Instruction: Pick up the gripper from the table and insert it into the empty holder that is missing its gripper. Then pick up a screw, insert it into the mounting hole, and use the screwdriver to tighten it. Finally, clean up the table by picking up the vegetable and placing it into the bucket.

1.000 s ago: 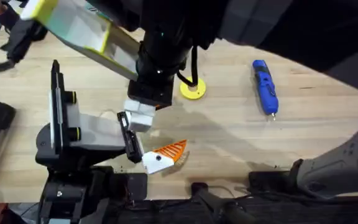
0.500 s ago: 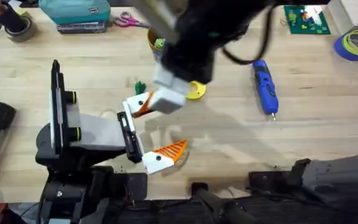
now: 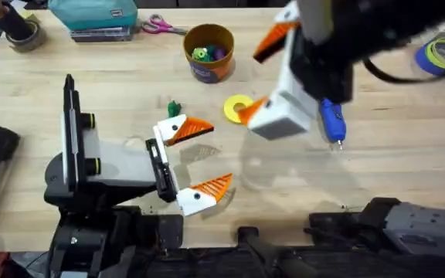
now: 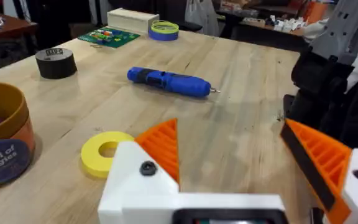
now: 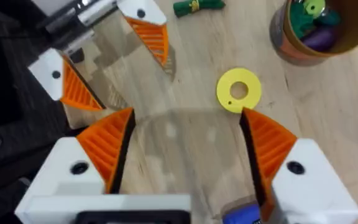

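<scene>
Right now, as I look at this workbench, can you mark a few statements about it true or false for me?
1. The vegetable lies on the table, outside the bucket. True.
2. The right end effector grips the screwdriver. False: it is open and holds nothing; the screwdriver lies on the table.
3. The yellow ring sits inside the bucket. False: it lies flat on the table.
4. Both fingers of the left end effector carry orange ribbed pads. True.
</scene>
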You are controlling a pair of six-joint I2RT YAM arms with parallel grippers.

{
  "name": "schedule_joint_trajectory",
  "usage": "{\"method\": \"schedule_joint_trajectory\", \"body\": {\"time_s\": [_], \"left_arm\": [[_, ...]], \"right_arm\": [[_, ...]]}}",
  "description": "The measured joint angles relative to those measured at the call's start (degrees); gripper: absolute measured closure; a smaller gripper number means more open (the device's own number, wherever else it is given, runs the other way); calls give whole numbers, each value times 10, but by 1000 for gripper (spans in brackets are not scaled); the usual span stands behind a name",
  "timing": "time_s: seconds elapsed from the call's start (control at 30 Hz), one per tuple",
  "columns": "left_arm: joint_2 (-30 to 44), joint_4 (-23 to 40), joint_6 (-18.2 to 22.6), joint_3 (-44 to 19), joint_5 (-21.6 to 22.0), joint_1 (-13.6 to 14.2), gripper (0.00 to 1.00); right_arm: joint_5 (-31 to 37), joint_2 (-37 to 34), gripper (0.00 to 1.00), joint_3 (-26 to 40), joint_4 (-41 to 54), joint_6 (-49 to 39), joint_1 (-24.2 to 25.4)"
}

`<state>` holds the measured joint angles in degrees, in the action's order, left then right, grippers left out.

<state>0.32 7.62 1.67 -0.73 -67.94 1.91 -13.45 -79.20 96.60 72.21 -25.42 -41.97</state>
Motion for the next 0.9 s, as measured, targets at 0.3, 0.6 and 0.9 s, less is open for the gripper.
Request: {"method": "schedule_joint_trajectory", "body": {"time_s": [0.3,0.6,0.9], "left_arm": [[0,0,0,0,0,0,15],[0,0,0,0,0,0,15],[0,0,0,0,0,0,15]], "right_arm": [[-78,125,4,-177,-67,-79,92],[-209,128,4,-224,-60,-203,177],[-244,110,4,-224,-67,-278,178]]}}
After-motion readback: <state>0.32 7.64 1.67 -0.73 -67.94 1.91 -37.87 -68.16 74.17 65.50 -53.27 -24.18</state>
